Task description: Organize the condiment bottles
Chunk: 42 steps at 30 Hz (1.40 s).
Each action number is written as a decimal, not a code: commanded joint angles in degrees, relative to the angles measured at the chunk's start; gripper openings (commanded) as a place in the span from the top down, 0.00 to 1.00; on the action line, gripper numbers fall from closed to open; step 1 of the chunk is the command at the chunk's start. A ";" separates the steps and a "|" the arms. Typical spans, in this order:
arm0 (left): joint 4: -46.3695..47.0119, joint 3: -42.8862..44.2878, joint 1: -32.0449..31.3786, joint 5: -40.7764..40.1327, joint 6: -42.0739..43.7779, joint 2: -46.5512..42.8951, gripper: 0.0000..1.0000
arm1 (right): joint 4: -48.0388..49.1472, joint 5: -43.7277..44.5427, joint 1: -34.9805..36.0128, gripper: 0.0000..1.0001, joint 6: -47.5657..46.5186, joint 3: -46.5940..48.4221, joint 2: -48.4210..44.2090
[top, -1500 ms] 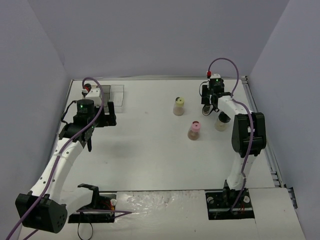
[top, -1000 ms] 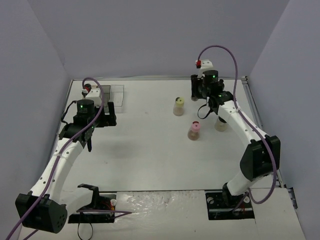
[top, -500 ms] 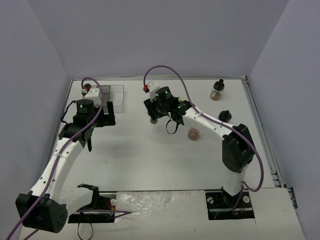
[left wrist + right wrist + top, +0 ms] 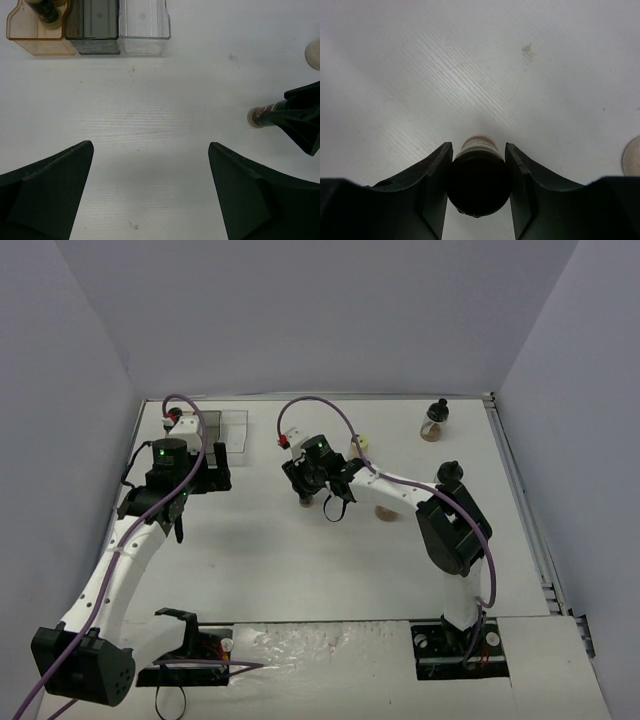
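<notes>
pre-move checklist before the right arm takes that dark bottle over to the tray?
1. Grip: right gripper fingers shut on the dark black-capped bottle, cap centred between them: ok.
2. Bottle lifted off the table: cannot tell.
3. Left gripper open, holding nothing: ok.
4. Room in the tray: grey section and clear section show nothing inside; brown section has a stored bottle: ok.
5. Route to tray: left gripper hangs just in front of it, probably in the way: not ok.
</notes>
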 commanded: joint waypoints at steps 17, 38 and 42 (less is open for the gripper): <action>7.15 3.51 -6.73 7.43 -8.31 3.20 0.03 | -5.42 10.55 -2.41 0.00 2.22 -7.43 -27.55; 5.39 21.93 -30.45 -13.46 -15.54 36.35 0.04 | -14.48 22.41 -10.16 0.00 10.33 -21.71 -60.28; 4.00 22.69 -30.45 -14.93 -16.73 40.07 0.08 | -14.48 21.52 -10.16 0.00 10.47 -23.01 -60.72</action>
